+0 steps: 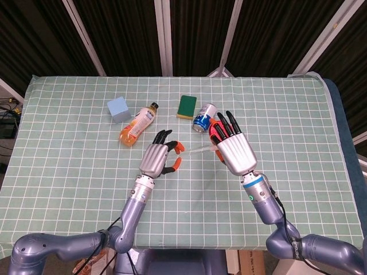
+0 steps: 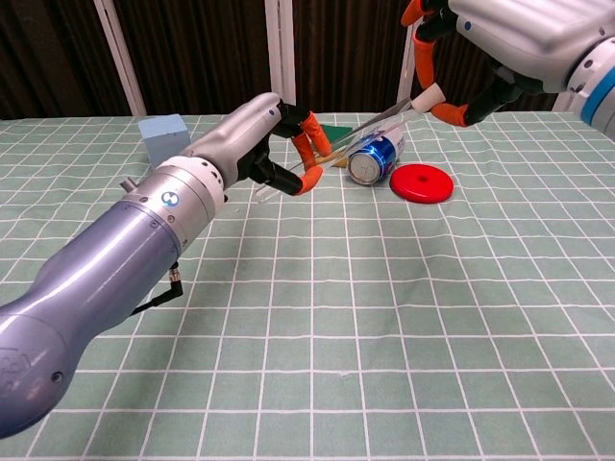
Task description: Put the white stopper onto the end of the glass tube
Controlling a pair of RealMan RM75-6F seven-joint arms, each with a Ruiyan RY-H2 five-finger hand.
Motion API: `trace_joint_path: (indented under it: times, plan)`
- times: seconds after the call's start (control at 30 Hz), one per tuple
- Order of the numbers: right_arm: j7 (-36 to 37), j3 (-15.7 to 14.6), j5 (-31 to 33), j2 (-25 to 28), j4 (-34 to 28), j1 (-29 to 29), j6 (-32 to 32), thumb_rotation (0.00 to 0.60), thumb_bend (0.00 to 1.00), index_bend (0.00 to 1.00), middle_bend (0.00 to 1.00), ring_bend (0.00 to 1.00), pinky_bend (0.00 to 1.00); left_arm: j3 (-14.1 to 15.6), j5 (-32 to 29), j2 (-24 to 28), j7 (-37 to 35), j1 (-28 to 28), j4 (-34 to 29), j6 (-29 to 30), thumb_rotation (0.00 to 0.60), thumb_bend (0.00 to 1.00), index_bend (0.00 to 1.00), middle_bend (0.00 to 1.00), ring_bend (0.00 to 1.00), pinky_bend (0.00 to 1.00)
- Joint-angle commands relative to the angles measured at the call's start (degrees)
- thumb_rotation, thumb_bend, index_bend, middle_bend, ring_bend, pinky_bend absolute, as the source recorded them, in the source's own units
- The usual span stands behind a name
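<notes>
**Stopper at the tip of the tube**

Left hand (image 2: pixel 274 144) raised above the table, fingers curled round the lower end of the glass tube (image 2: pixel 360 131), tube slanting up and to the right. Right hand (image 2: pixel 461 58) up higher, white stopper (image 2: pixel 427 97) pinched between orange fingertips, other fingers spread. Stopper right at the upper end of the tube; seated or merely touching, cannot tell. Below on the checked cloth (image 1: pixel 298 126): blue can (image 2: pixel 373 157) on its side, red disc (image 2: pixel 421 182) just beside it, green sponge (image 1: pixel 186 106), orange bottle (image 1: pixel 138 124) lying down, pale blue cube (image 1: pixel 117 109).
</notes>
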Motion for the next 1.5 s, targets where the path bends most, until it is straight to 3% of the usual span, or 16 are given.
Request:
trace_joint_path:
  times: [0.03, 0.87, 0.97, 1.03, 1.1, 1.13, 1.5]
  plan:
    - [0.19, 0.07, 0.16, -0.04, -0.07, -0.05, 0.04, 0.600, 0.44, 0.61, 0.19, 0.00, 0.00, 0.01, 0.16, -0.10, 0.13, -0.09, -0.19, 0.12, 0.600, 0.71, 0.48, 0.52, 0.09, 0.00]
    - [-0.43, -0.19, 0.14, -0.12, -0.61, -0.24, 0.25, 0.600, 0.44, 0.61, 0.19, 0.00, 0.00, -0.82, -0.01, -1.16, -0.03, -0.32, 0.07, 0.93, 0.600, 0.71, 0.48, 0.52, 0.09, 0.00]
    - [-0.88, -0.25, 0.43, 0.03, -0.66, -0.30, 0.06, 0.600, 0.44, 0.48, 0.16, 0.00, 0.00, -0.86, 0.02, -1.19, -0.09, -0.34, 0.18, 0.95, 0.600, 0.71, 0.48, 0.52, 0.09, 0.00]
    - [-2.05, -0.56, 0.99, 0.48, -0.92, -0.39, -0.53, 0.600, 0.44, 0.21, 0.06, 0.00, 0.00, -0.87, 0.06, -1.14, -0.18, -0.31, 0.29, 0.96, 0.600, 0.71, 0.48, 0.52, 0.09, 0.00]
    - [-3.13, -0.81, 1.70, 0.88, -1.45, -0.52, -1.07, 0.600, 0.44, 0.04, 0.00, 0.00, 0.00, -0.82, 0.09, -1.07, -0.38, -0.24, 0.33, 0.94, 0.600, 0.71, 0.48, 0.52, 0.09, 0.00]
    - [-3.69, -0.89, 2.29, 1.05, -1.91, -0.61, -1.39, 0.600, 0.44, 0.01, 0.00, 0.00, 0.00, -0.75, 0.15, -1.01, -0.54, -0.16, 0.33, 0.93, 0.600, 0.71, 0.48, 0.52, 0.09, 0.00]
    - [-5.98, -1.14, 5.35, 1.92, -4.51, -1.56, -1.59, 0.600, 0.44, 0.00, 0.00, 0.00, 0.00, 0.07, 0.70, -0.02, -0.93, 0.61, 0.60, 1.08, 0.600, 0.71, 0.48, 0.52, 0.09, 0.00]
